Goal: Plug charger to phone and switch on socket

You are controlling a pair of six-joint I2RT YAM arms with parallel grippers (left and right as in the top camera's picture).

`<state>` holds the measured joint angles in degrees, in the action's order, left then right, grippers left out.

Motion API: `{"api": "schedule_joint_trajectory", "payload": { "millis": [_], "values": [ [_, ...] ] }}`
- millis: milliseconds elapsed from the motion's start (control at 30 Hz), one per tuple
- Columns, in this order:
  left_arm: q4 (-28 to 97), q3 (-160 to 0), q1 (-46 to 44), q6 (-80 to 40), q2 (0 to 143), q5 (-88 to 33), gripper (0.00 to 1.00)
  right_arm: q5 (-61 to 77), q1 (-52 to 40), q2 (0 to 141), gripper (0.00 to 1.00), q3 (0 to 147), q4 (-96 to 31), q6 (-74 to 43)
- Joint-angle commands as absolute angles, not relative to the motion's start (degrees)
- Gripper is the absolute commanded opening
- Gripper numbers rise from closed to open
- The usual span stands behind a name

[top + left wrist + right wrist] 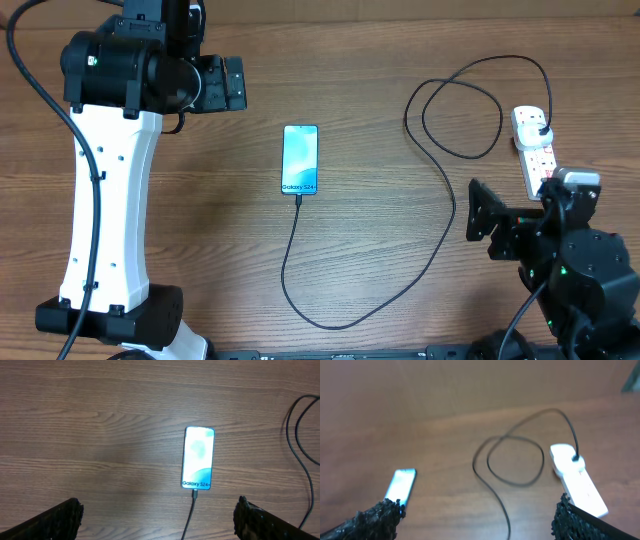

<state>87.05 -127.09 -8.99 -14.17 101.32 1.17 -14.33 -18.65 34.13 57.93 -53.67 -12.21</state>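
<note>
The table (380, 60) is a flat, brown, wood-grain surface.

The left gripper (157, 507) hangs above the phone with its 2 rough black fingers spread wide, holding nothing. The right gripper (479, 507) is high above the table near the socket, fingers likewise wide apart and empty.

The socket (532, 150) is an elongated white strip with small red marks, lying at the right edge.

The charger (454, 210) is a thin black cable. It loops across the table from a white plug seated in the socket to the phone's lower end.

The phone (300, 158) is a slim rectangle lying flat at centre, its screen lit light blue.
</note>
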Motion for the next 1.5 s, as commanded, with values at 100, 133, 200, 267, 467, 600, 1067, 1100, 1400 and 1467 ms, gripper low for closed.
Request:
{"api": "schedule_joint_trajectory", "payload": {
  "millis": [100,133,200,267,467,600,1067,1100,1400,1467],
  "values": [
    [86.9,-127.0,-9.0,-13.5,101.3,1.9,1.00,-14.3,-19.0,33.8,1.00,57.7,-59.4,-12.6],
    [86.9,-127.0,-9.0,-13.5,101.3,1.9,1.00,-14.3,-19.0,33.8,1.00,57.7,-59.9,-12.6],
    [86.9,-127.0,-9.0,-13.5,101.3,1.9,1.00,-14.3,-19.0,33.8,1.00,57.7,-60.1,-12.6],
    [86.9,-127.0,-9.0,-13.5,101.3,1.9,1.00,-14.3,-19.0,33.8,1.00,57.7,-60.1,-12.6],
    [86.9,-127.0,-9.0,-13.5,101.3,1.9,1.00,-14.3,-18.7,33.8,1.00,57.7,-50.9,-12.6],
    [86.9,-127.0,-9.0,-13.5,101.3,1.9,1.00,-14.3,-17.5,33.2,1.00,57.7,-47.8,-12.6],
    [86.9,-127.0,-9.0,-13.5,101.3,1.9,0.99,-14.3,-11.7,22.9,1.00,51.9,-38.4,-12.7],
    [86.9,-127.0,-9.0,-13.5,101.3,1.9,1.00,-14.3,-11.4,21.6,1.00,50.5,-36.6,-12.7],
    [86.9,-127.0,-9.0,-13.5,101.3,1.9,1.00,-14.3,-9.0,13.9,1.00,33.6,-21.6,-12.7],
    [86.9,-127.0,-9.0,-13.5,101.3,1.9,1.00,-14.3,-8.9,12.6,1.00,29.1,-16.8,-12.7]
  ]
}}
